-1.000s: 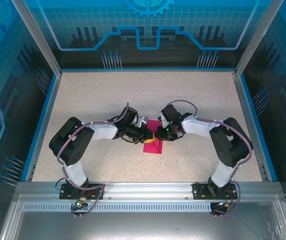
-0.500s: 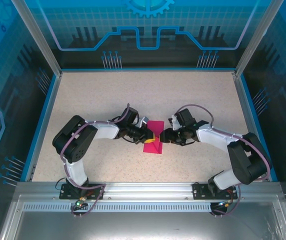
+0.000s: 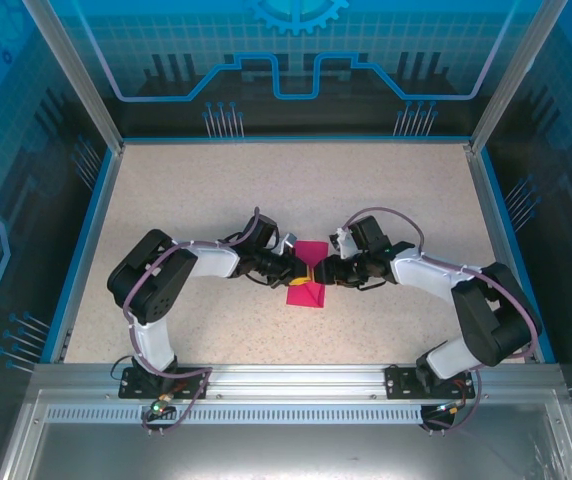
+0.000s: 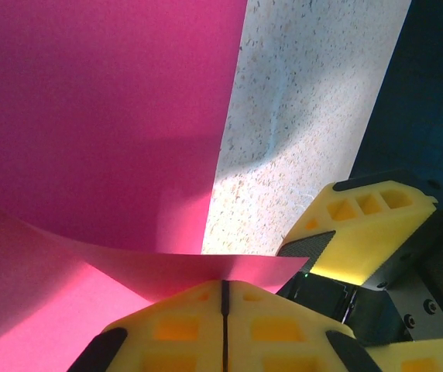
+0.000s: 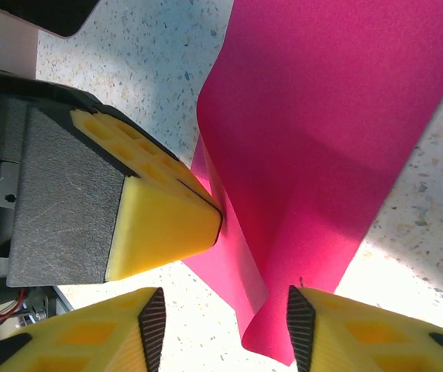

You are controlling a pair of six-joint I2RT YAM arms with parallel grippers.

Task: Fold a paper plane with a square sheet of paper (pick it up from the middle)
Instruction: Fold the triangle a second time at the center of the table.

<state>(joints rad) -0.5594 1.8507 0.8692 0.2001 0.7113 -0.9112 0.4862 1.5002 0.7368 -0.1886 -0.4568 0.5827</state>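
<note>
mid-fold: left hand (image 4: pixel 224 285) pinched shut on the square sheet of paper (image 3: pixel 304 294), part-folded at tabletop (image 3: pixel 216 190) centre. right hand (image 5: pixel 221 318) half-wide, straddling a raised flap. next, prob: close on flap & crease.

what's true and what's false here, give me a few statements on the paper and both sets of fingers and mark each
1. The left fingers are shut on the paper. True.
2. The right fingers are clamped shut on the paper. False: they stand apart, with a paper corner between them.
3. The paper lies fully flat on the table. False: part of it is lifted and curved where the left fingers pinch it.
4. The paper is near the middle of the table. True.
</note>
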